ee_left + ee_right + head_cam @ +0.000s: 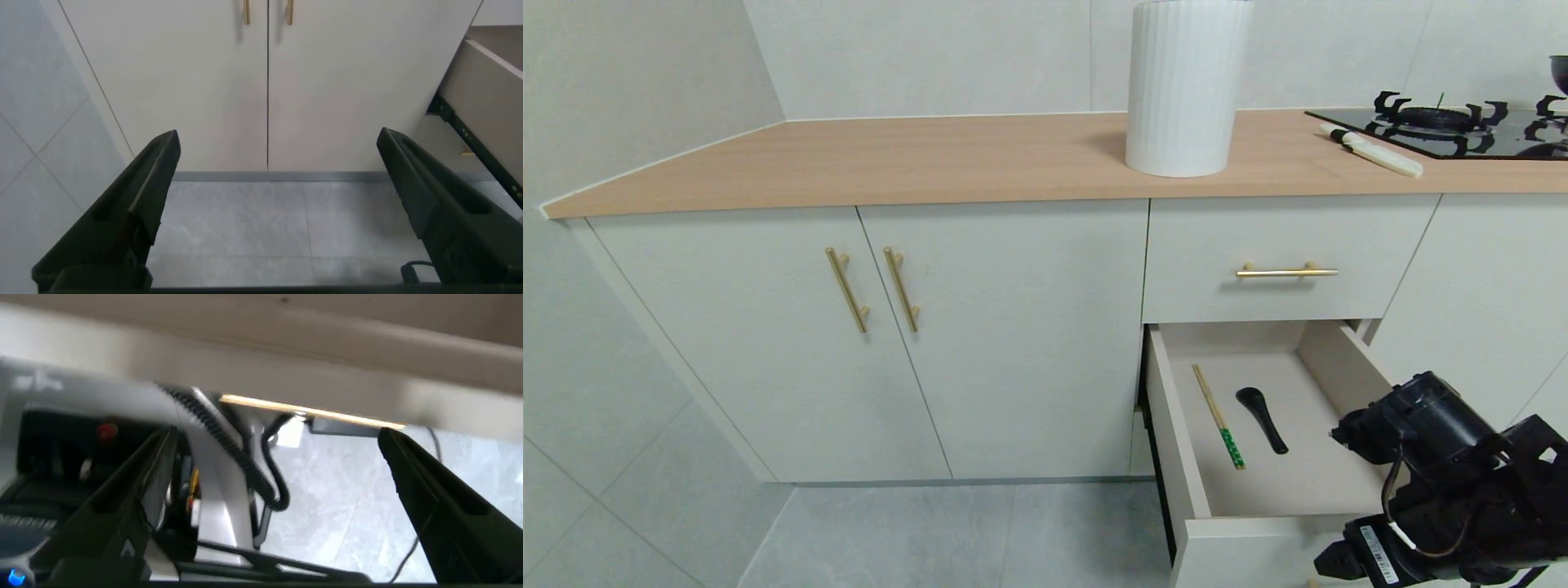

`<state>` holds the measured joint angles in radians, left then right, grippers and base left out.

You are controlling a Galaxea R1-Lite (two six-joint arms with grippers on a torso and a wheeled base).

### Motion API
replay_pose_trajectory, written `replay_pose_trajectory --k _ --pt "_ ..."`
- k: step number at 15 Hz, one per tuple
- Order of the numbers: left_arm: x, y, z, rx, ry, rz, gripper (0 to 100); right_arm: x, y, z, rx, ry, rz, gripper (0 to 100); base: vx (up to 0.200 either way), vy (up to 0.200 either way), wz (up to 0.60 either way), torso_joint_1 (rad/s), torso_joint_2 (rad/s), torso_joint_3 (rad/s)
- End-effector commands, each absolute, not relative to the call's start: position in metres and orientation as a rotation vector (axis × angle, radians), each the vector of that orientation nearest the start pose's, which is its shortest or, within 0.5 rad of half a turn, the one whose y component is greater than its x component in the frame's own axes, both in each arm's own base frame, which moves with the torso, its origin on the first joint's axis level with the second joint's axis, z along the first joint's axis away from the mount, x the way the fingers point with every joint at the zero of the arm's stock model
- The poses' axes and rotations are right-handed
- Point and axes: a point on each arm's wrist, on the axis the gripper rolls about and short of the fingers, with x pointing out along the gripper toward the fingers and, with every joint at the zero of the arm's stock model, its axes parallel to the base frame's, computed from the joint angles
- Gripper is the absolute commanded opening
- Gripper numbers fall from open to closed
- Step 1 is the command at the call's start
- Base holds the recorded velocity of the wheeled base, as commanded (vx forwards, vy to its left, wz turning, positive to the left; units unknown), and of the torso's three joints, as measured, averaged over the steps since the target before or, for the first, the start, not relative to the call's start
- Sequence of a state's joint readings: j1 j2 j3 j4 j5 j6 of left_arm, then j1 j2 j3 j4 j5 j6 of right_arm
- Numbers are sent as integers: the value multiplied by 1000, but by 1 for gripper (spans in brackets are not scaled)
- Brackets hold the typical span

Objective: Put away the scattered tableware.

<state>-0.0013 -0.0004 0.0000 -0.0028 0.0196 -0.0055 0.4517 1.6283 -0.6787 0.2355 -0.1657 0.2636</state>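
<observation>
1. Head view: the right arm (1445,490) sits at the near right corner of the pulled-out drawer (1176,425). Past the arm, inside the drawer, a pair of chopsticks (1218,416) with green ends and a black spoon (1262,419) lie side by side without touching, and the spoon is the one closer to the arm. Way farther off, up on the wooden surface (890,159), there's a white ribbed canister (1188,86), plus a pale knife (1372,150) lying at the edge of the stove (1445,131).
2. Left wrist view: the left pincer (276,135) is spread wide with nothing in it. It hangs low over the grey floor (245,220), facing the closed cabinet doors (270,73). The drawer's side juts out off to one side of it.
3. Right wrist view: the right pincer (276,434) is wide too and grips nothing. The gold drawer handle (310,414) runs across right by its fingertips, and I can't tell if they touch it.
</observation>
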Motion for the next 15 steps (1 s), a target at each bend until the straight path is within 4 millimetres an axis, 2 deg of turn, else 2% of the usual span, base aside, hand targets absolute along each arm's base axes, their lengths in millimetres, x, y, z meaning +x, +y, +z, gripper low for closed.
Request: replay_pose_trajectory --k 1,8,15 --pt "-23 0 76 -6 -3 18 100 206 89 103 -125 1132 57 100 0 0 0 0 0 0" --pt "-23 0 76 -6 -3 18 100 218 75 102 -89 1090 -22 100 0 0 0 0 0 0" --pt "-23 0 76 -6 -3 18 100 232 76 88 -68 1024 -48 100 0 0 0 0 0 0"
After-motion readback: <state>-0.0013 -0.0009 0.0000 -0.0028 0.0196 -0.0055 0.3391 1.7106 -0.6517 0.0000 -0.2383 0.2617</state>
